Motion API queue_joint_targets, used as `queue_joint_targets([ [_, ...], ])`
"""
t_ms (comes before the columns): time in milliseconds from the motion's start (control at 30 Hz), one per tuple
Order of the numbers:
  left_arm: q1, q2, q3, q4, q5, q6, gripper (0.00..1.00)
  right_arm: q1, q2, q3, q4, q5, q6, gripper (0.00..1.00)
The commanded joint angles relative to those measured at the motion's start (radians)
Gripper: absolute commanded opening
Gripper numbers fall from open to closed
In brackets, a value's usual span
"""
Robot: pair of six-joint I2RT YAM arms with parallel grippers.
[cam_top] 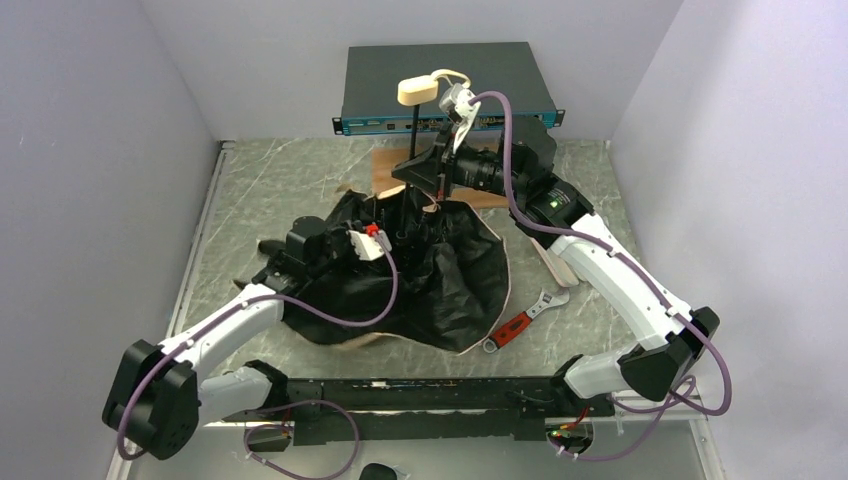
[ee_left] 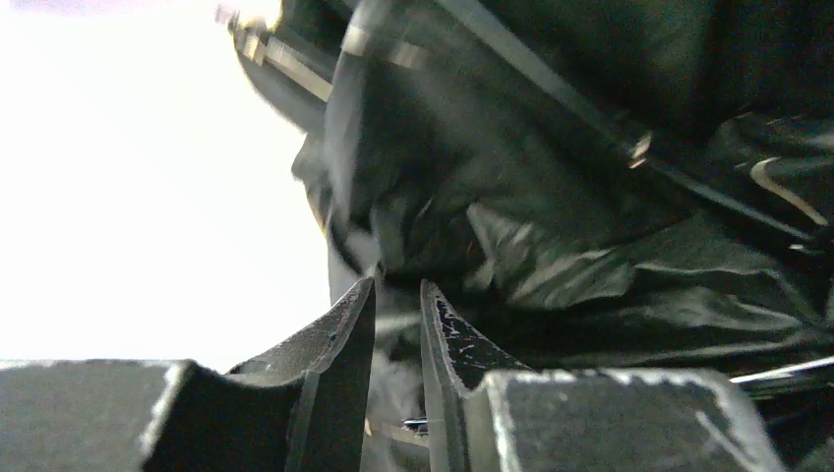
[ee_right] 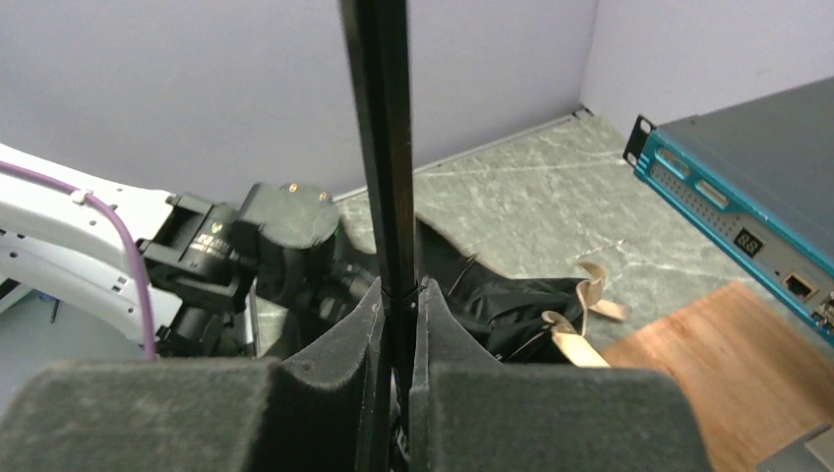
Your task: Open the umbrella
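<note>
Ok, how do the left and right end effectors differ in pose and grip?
Pose: the right end effector is raised; the left end effector sits low in the umbrella's black lining fabric. Grip: the right clamps the thin black umbrella shaft; the left's jaws are nearly closed at the fabric, grip unclear. Both are at the umbrella.

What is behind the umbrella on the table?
A wooden board, partly hidden by the umbrella and the right arm; farther back, a teal-fronted rack unit.
</note>
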Motion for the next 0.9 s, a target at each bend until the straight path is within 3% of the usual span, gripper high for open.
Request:
queue_joint_targets([
  [0, 0.15, 0.02, -0.017, -0.035, -0.053, 0.008, 0.32, -0.024, -0.077, 0.039, 0.103, -0.027, 0.017, 0.0],
  [100, 0.202, -0.003, 0.024, -0.097, 0.069, -0.021, 0.6, -0.026, -0.072, 0.023, 0.102, 0.026, 0.002, 0.0],
  [200, 0.208, -0.089, 0.083, -0.159, 0.252, -0.079, 0.7, -0.026, -0.056, -0.004, 0.102, 0.134, 0.024, 0.0],
  [300, 0.176, -0.203, 0.115, -0.155, 0.384, -0.157, 0.67, -0.026, -0.041, -0.038, 0.12, 0.195, 0.076, 0.0],
  [533, 0.004, -0.312, 0.192, -0.294, 0.431, -0.083, 0.49, -0.005, -0.007, -0.052, 0.145, 0.263, 0.138, 0.0],
  [733, -0.186, -0.277, 0.241, -0.319, 0.364, -0.005, 0.35, 0.025, 0.007, -0.041, 0.141, 0.29, 0.14, 0.0],
  [867, -0.281, -0.217, 0.277, -0.29, 0.336, 0.004, 0.35, 0.05, 0.022, -0.022, 0.128, 0.337, 0.136, 0.0],
])
